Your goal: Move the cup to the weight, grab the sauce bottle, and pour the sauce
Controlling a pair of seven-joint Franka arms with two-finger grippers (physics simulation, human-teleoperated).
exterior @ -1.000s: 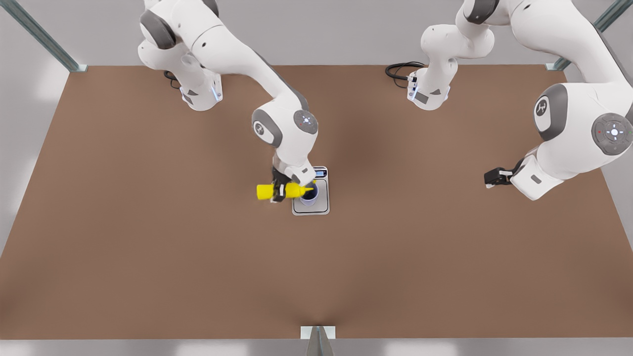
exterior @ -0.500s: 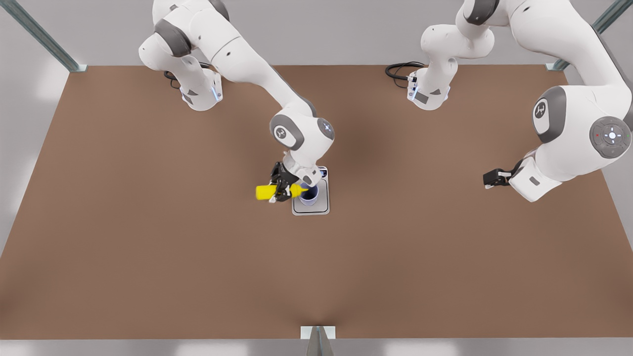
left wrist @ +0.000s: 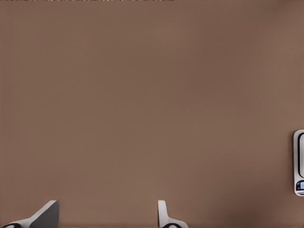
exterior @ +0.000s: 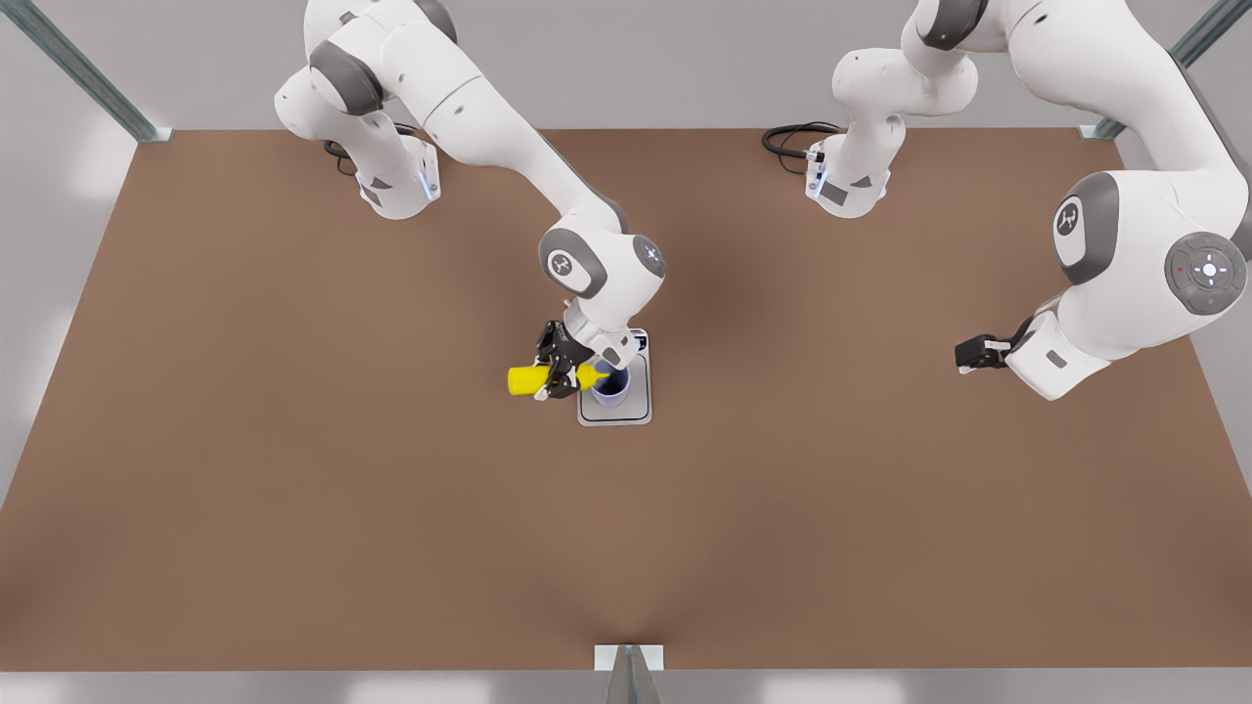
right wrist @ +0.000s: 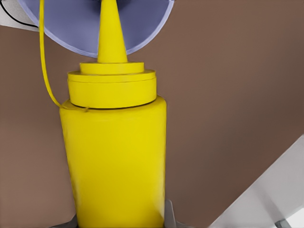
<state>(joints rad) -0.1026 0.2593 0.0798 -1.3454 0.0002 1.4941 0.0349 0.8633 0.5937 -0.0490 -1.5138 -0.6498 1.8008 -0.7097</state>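
While the sauce bottle [exterior: 540, 379] is lying on its side above the desk [exterior: 293, 489], the right gripper [exterior: 559, 368] is pinching it around the middle of the body, its fingers pressed against the yellow plastic on both sides. This gripper is working at the centre of the front view. The bottle's long axis is running across that view, base toward the front view's left and nozzle toward its right. In the right wrist view the sauce bottle [right wrist: 114, 156] is pointing straight away from the fingers, and its thin tip is overlapping the round rim of the cup [right wrist: 142, 28].

The cup [exterior: 612, 386] is standing upright on the weight [exterior: 631, 411], just beside the gripper on the front view's right, with the nozzle reaching over its near rim. The pour appears to be under way or about to begin; no sauce is discernible inside the cup. The coming move depends on keeping the tip over the cup mouth as the bottle is tilting further.

At the front view's right, well apart from the weight, the left gripper [exterior: 974, 352] is waiting over bare desk. Its fingers [left wrist: 164, 213] are standing spread and holding nothing.
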